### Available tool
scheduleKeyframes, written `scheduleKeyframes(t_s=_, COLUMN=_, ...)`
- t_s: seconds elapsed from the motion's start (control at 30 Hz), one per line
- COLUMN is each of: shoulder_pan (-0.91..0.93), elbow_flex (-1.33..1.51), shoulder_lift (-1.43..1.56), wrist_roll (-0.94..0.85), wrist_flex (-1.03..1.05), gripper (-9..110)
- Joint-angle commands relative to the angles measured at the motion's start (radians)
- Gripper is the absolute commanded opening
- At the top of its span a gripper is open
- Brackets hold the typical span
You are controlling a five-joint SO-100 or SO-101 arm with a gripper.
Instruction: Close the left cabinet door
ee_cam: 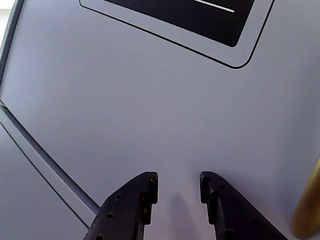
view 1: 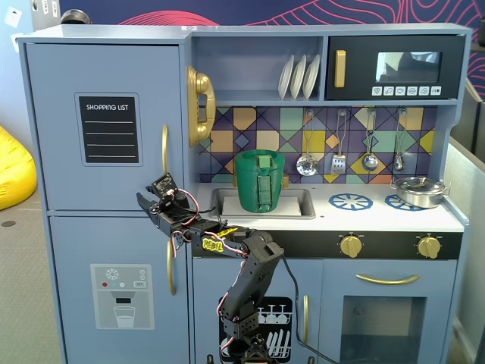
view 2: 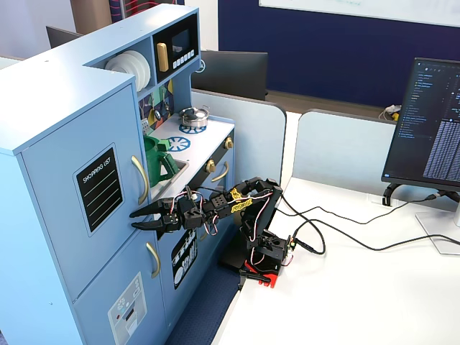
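In the wrist view the chalkboard panel [ee_cam: 200,17] is cut off at 12 o'clock — its lettering unseen — and the gold handle [ee_cam: 307,210] runs out at 4 o'clock; the fingers [ee_cam: 130,210] are clipped at 6.

You are seeing the left cabinet door [view 1: 106,125] sitting flush and shut, with the gripper [view 1: 145,206] hovering at its lower edge, jaws parted, below the gold handle [view 1: 164,149].

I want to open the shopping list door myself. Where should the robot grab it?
Best guess: the curved gold handle on the left cabinet door, pinched from the front. It runs vertically and bows off the flat face, so the open gripper needs its fingers side by side.
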Motion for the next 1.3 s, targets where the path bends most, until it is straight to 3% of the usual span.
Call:
scheduleKeyframes(t_s=0.0, shoulder_pan=0.006, elbow_flex=0.011, shoulder_lift=0.06, wrist_roll=0.0, wrist_flex=-0.002, gripper=0)
scheduleKeyframes(t_s=0.23, shoulder_pan=-0.02, elbow_flex=0.149, shoulder_lift=0.316, wrist_roll=0.043, wrist_flex=0.212, gripper=0)
scheduleKeyframes(t_s=0.57, shoulder_pan=0.172, elbow_flex=0.422, shoulder_lift=0.802, wrist_roll=0.121, wrist_flex=0.591, gripper=0)
scheduleKeyframes(t_s=0.8, shoulder_pan=0.451, elbow_flex=0.468, shoulder_lift=0.957, wrist_roll=0.193, wrist_flex=1.08, gripper=0)
scheduleKeyframes(t_s=1.03, shoulder_pan=0.759, elbow_flex=0.632, shoulder_lift=1.042, wrist_roll=0.153, wrist_flex=1.663, gripper=0)
scheduleKeyframes(t_s=1.27, shoulder_pan=0.815, elbow_flex=0.724, shoulder_lift=1.141, wrist_roll=0.281, wrist_flex=1.953, gripper=0)
